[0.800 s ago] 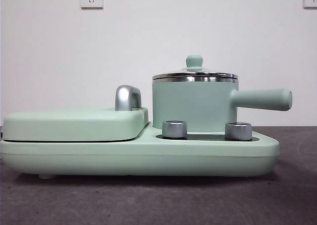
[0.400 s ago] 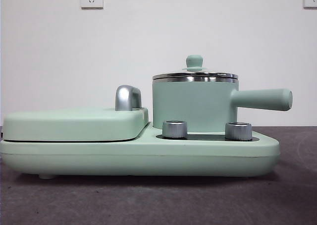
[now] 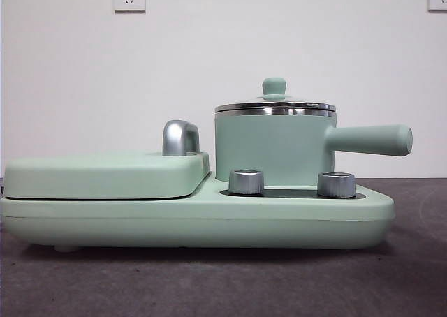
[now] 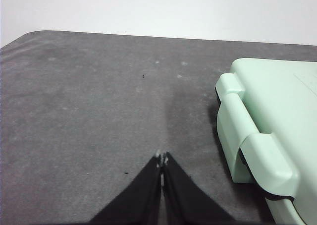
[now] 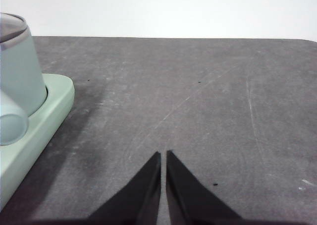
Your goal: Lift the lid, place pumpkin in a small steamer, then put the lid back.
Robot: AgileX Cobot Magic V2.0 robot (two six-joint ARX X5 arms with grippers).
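One lid (image 3: pixel 274 105) sits on one small steamer (image 3: pixel 272 149), beside the right pincer (image 5: pixel 164 152); both pincers clenched, empty, left pincer (image 4: pixel 162 157) over bare bench (image 4: pixel 89 106).

Matt mint-green small steamer (image 3: pixel 272 148) with a shiny steel rim; lid (image 3: pixel 274 102) rimmed in polished metal under a smooth matt knob. Two brushed metal dials (image 3: pixel 246 181), a chrome handle (image 3: pixel 179 137), and a rough, dull grey table (image 3: pixel 223 282)
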